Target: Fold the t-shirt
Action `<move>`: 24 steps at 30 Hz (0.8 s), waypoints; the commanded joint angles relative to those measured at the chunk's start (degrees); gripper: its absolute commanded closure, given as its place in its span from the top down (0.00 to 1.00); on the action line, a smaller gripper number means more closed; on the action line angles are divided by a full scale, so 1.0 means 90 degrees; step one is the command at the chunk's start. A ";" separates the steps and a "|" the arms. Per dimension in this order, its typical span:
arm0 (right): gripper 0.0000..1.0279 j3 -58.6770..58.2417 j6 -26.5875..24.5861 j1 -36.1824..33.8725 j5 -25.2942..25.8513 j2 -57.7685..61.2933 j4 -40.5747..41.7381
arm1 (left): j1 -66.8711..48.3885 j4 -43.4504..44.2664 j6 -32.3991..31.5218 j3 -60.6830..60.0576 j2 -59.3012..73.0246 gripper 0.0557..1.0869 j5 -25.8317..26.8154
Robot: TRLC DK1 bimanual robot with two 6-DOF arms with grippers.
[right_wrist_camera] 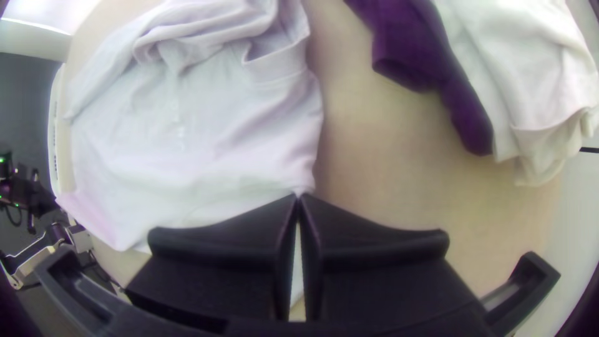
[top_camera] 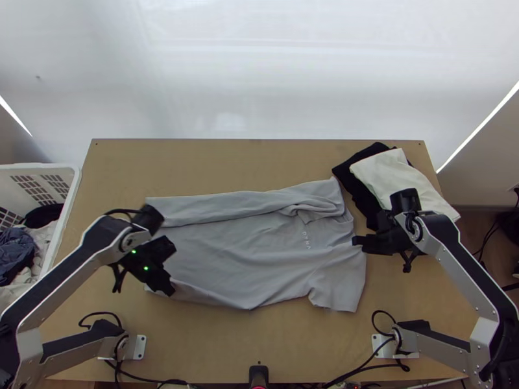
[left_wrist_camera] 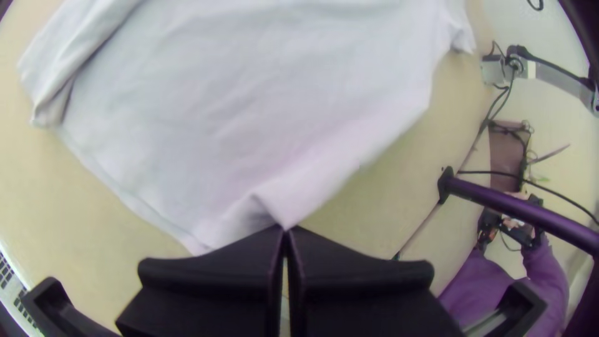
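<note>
Wrist views show the left gripper (top_camera: 171,291) pinching the t-shirt (top_camera: 233,259) near a hem corner, the right gripper (top_camera: 357,240) its shoulder edge; the top view, one side folded inward.

Basket (top_camera: 69,174) cut off at left

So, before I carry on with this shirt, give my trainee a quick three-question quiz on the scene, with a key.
1. True or false: the far side of the grey t-shirt is folded over toward its middle.
2. Where does the left gripper pinch the t-shirt?
a) at the collar
b) near the hem's near corner
c) at a sleeve opening
3. Fill in: in the top view, the cream cloth lies partly over a ____ cloth.

Key: 1 true; 2 b; 3 black
</note>
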 commanded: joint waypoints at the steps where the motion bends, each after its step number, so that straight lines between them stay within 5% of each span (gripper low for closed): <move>1: 0.03 0.0187 0.0033 0.0107 -0.0006 0.0047 -0.0091 | 0.1322 0.0031 0.0140 -0.0152 -0.0340 0.04 0.0138; 9: 0.03 0.0148 0.0013 -0.0039 0.0014 0.0174 -0.0198 | 0.1439 -0.0799 0.0482 -0.0406 -0.1580 0.04 0.0070; 24: 0.03 0.0900 0.0023 -0.0147 0.0072 0.0467 -0.0384 | 0.2416 -0.0838 0.1146 -0.0543 -0.1814 0.04 -0.0282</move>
